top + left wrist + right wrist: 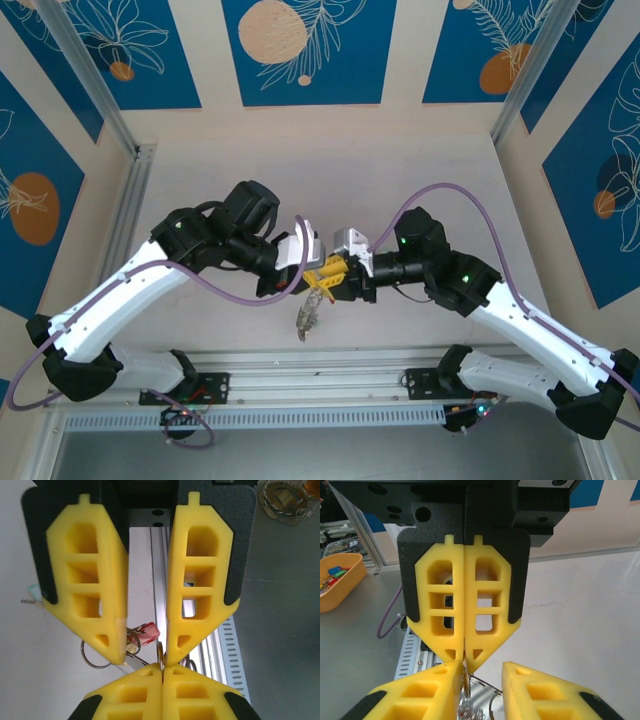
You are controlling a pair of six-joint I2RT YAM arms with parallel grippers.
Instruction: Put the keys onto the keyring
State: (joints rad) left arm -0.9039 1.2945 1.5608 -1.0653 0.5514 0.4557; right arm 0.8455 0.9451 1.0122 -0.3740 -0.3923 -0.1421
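Most of the keyring (465, 681) is hidden behind yellow fingers. The wrist views give thin wire arcs and a red key head (148, 631), and the keys (308, 315) cannot be counted. From above they are a blurred clump dangling at 6 o'clock below the meeting tools, over the near part of the bench (320, 170). The left tool is clenched, its tips pinching the ring's wire. The right tool is partly open, jaws closing, with the ring between them; whether they touch it is unclear. A teal-headed key (34, 592) lies at 9 o'clock in the left wrist view, partly cut off by a finger.
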